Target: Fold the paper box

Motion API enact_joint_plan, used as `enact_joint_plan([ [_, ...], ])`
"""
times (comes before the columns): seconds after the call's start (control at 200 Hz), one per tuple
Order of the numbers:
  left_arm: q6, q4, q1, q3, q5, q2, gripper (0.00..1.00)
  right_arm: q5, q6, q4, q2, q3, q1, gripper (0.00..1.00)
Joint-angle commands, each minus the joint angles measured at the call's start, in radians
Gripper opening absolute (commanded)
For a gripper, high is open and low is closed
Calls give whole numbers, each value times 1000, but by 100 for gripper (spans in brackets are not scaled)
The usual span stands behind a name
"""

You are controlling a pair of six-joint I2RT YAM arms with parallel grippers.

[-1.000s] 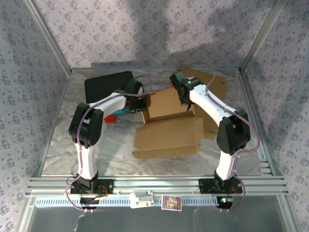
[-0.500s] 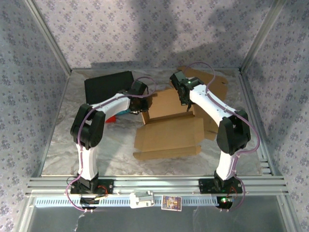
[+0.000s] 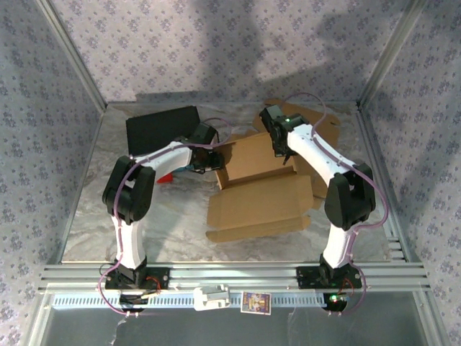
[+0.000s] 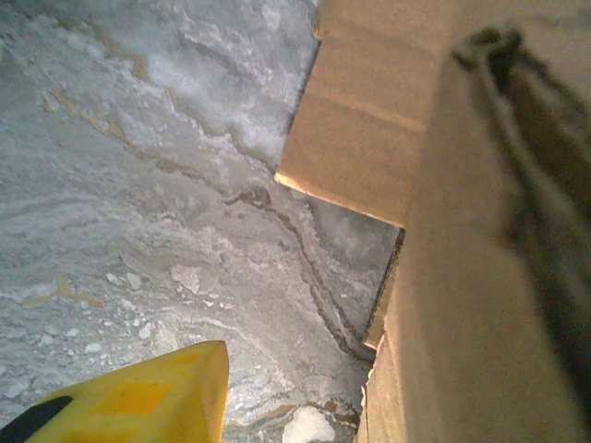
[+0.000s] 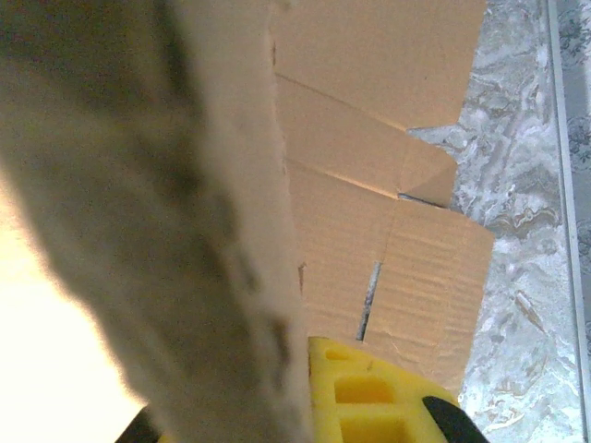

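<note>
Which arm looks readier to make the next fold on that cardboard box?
Probably right: the right gripper is shut on a raised wall of the cardboard box; the left gripper stands open beside it.

A black slab [image 3: 162,128] lies at the bench's [image 3: 94,216] back left, a small red piece [image 3: 165,176] nearer; on the front rail [image 3: 288,274], a white device [image 3: 211,297] beside a picture card [image 3: 256,302]
</note>
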Motion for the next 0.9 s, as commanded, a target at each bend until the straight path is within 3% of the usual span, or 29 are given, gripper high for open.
enact_joint_plan([
  [0.0, 12, 76, -11, -14, 126, -72, 49, -80, 25, 2, 20, 22, 8, 0],
  [0.195, 35, 2, -16, 46, 111, -63, 49, -83, 30, 1, 24, 28, 14, 0],
  [0.31, 43, -80, -22, 98, 53, -51, 29, -82, 28, -2, 26, 29, 12, 0],
  [0.44, 45, -98, -26, 103, 16, -66, 40, -85, 27, -2, 27, 29, 5, 0],
  [0.894, 65, -193, -22, 126, -46, -110, 52, -112, 50, 9, 24, 0, -12, 0],
])
